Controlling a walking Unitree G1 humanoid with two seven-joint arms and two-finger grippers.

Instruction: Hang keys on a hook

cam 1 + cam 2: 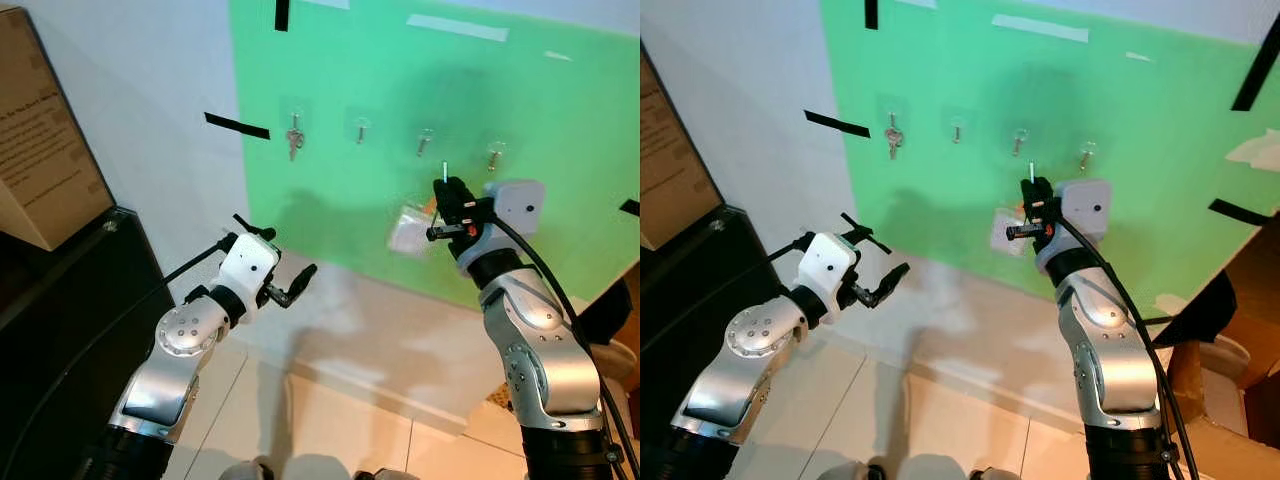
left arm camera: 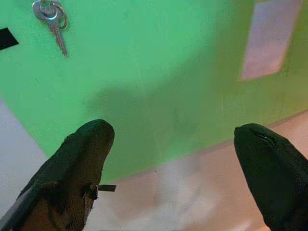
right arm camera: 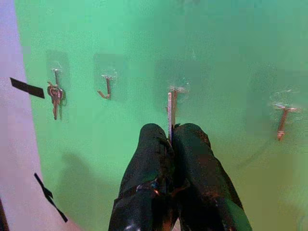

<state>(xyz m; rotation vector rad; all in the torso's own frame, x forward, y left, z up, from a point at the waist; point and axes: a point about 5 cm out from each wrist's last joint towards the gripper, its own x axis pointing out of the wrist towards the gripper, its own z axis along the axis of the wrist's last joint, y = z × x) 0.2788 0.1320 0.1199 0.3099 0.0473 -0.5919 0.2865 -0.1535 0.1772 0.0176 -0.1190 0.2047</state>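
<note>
Keys (image 3: 169, 113): seen as a thin metal strip, edge on, pinched upright between the closed fingers of the right gripper (image 3: 171, 134). Held up directly in front of the third hook (image 3: 176, 94) from the left edge of the green board (image 1: 380, 80), near it but, by the look of it, not yet over it. Judged about midway: picked up and carried to the row of hooks, with slipping onto the hook and letting go left to do. Flanked by a bare second hook (image 3: 106, 87) and a bare fourth hook (image 3: 282, 120). Farther out, toward the board's left edge, hung an already placed bunch (image 3: 55, 96) on the first hook. Lower and well apart, toward the board's lower left corner, hovered the left gripper (image 2: 173, 137), fingers spread wide and holding nothing.

From the right wrist, showed the strip lined up with the third hook's stem, an alignment hard to read from the head. From the head, showed a pale patch (image 1: 408, 230) on the board beside the right gripper. Could not tell from any view whether a ring or more keys hung hidden inside the grip.
</note>
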